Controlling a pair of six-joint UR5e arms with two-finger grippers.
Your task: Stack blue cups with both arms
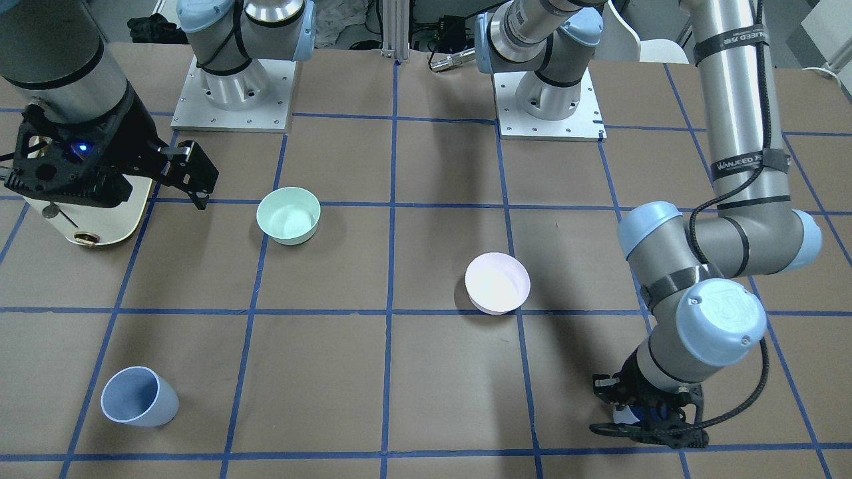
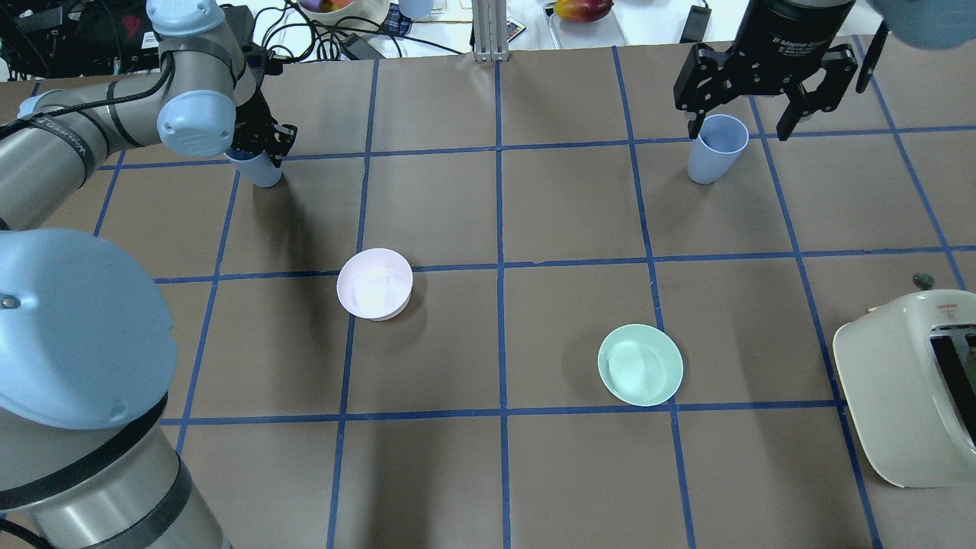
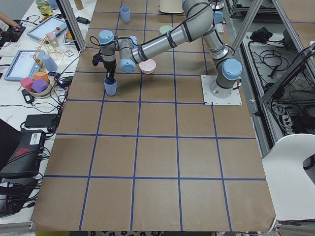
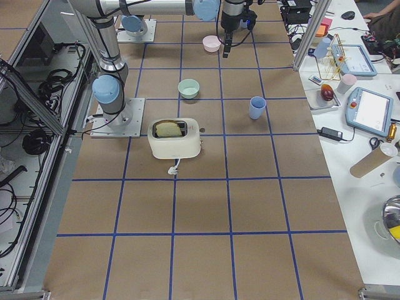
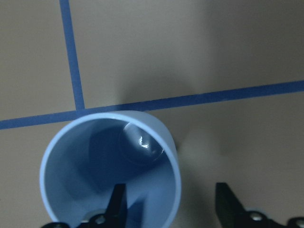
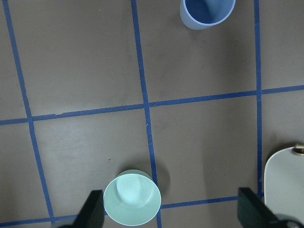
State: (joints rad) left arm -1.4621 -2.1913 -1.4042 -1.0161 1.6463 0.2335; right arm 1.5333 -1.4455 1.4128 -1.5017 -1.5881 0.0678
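Progress: nothing stacked, both grasps pending | left tool [image 5: 170, 202]: closing, unclamped, straddling wall of first blue cup [image 2: 259, 174], overhead view's upper left | right tool [image 6: 172, 211]: wide, empty | second blue cup [image 2: 715, 149]: free, upper right

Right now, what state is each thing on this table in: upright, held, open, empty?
Left gripper: closing, one finger inside the cup, one outside.
First blue cup: upright on the table, not clamped.
Right gripper: open, raised, holding nothing.
Second blue cup: upright, empty, standing free.
Pink bowl: upright, empty.
Mint-green bowl: upright, empty.
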